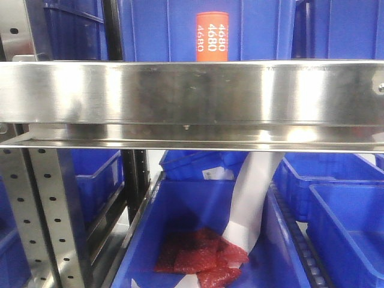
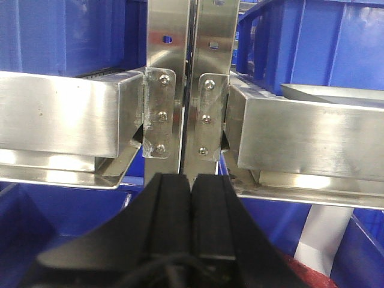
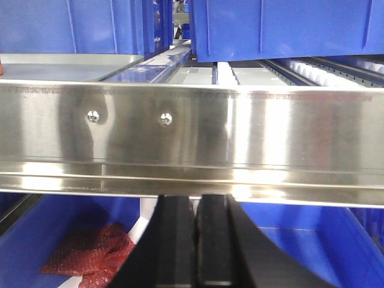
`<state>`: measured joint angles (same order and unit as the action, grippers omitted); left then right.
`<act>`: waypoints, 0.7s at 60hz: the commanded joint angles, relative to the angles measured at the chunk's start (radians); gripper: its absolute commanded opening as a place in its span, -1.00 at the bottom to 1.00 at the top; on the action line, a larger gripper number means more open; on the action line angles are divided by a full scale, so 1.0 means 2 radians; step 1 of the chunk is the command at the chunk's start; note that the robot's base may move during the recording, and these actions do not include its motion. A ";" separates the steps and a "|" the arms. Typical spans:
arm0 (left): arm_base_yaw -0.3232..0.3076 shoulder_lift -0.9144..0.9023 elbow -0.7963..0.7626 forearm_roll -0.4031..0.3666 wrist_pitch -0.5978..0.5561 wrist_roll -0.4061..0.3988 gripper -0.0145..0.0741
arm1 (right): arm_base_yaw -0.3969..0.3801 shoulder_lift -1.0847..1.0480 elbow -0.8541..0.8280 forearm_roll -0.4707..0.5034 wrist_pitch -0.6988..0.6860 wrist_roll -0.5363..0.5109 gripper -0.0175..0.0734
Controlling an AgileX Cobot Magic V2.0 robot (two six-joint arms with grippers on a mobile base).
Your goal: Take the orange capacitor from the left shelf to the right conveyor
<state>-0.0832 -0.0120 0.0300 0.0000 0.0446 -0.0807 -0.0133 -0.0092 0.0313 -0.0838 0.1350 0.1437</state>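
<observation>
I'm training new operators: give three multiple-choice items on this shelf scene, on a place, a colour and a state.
1. Where is the orange capacitor? A. lying on a belt B. upright above the steel beam C. held by a gripper
2. What colour are the crinkled packets in the lower bin? A. red B. green C. white
3. How do the jaws of the left gripper stand? A. wide open B. shut, empty C. shut on a packet
Answers: 1 B, it stands behind the beam's top edge; 2 A, red against the blue bin; 3 B, they meet with nothing between.
</observation>
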 commanded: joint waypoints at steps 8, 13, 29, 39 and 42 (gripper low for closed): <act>0.000 -0.010 -0.002 0.000 -0.041 0.000 -0.91 | -0.003 -0.011 0.001 -0.001 -0.045 -0.002 -0.49; 0.000 -0.010 -0.002 0.000 -0.041 0.000 -0.91 | -0.003 -0.011 0.001 -0.001 -0.045 -0.002 -0.49; 0.000 -0.010 -0.002 0.000 -0.041 0.000 -0.91 | -0.003 -0.011 0.001 -0.001 -0.045 -0.002 -0.49; 0.000 -0.010 -0.002 0.000 -0.041 0.000 -0.91 | -0.003 -0.011 0.001 -0.001 -0.052 -0.002 -0.49; 0.000 -0.010 -0.002 0.000 -0.041 0.000 -0.91 | -0.003 -0.011 0.001 -0.001 -0.051 -0.002 -0.49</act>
<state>-0.0832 -0.0120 0.0300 0.0000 0.0446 -0.0807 -0.0133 -0.0092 0.0313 -0.0838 0.1311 0.1437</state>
